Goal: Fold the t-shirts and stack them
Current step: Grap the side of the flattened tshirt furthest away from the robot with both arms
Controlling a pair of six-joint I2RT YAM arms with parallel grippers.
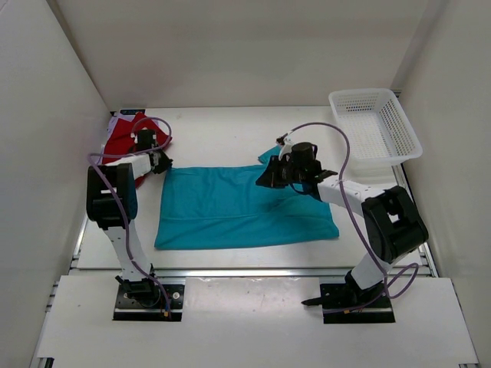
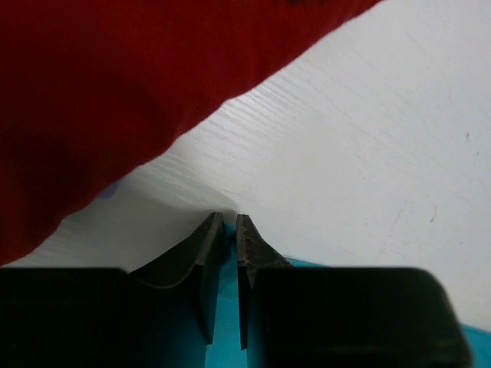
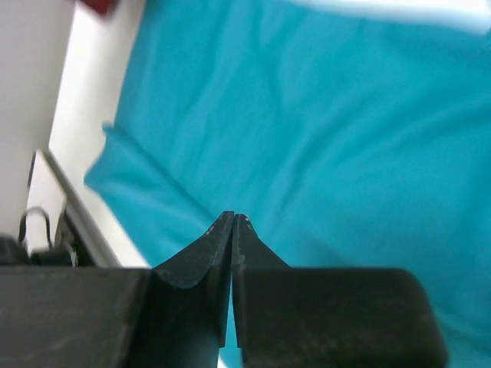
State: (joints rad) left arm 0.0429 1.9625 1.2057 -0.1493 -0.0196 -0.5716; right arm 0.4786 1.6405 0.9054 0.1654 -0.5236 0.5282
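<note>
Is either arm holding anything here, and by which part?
Partly unclear. The right gripper hangs shut over the teal t-shirt with no cloth seen in its jaws; the left gripper sits at that shirt's far left corner, grip unclear.

No writing, label, brand, number or sign can be read in any of the three views (any small marks there are too tiny or blurred to make out).

Overhead plus close-ups, teal t-shirt [image 1: 245,207] shared
</note>
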